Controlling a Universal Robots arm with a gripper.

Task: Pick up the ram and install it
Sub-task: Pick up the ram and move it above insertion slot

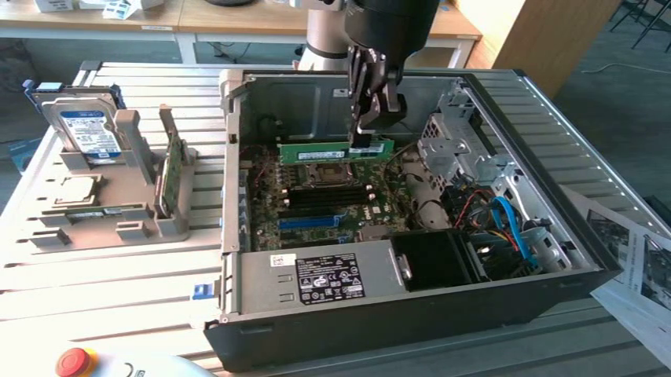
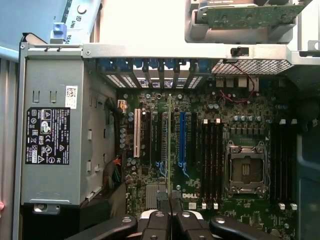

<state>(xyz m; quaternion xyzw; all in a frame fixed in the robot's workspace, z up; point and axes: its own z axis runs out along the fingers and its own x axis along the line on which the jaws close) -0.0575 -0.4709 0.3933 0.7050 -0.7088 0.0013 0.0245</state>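
gripper (image 1: 367, 144): clamped tight on the ram (image 1: 314, 151)
ram: upper middle of the exterior view, hanging inside the case over the motherboard (image 1: 275, 206)
risk: probably jams if it's tilted or off the memory slots (image 1: 333, 196)

Ram (image 1: 333, 150): long green stick, white label, horizontal on edge, pinched in gripper (image 1: 367, 141), above motherboard (image 1: 314, 214).

Sunlit glare on table (image 1: 105, 267); case (image 1: 419, 318) interior shadowed.

The computer case (image 1: 314, 98) is matt grey sheet metal; inside it, the ram (image 1: 320, 151) is smooth, faintly glossy green board.
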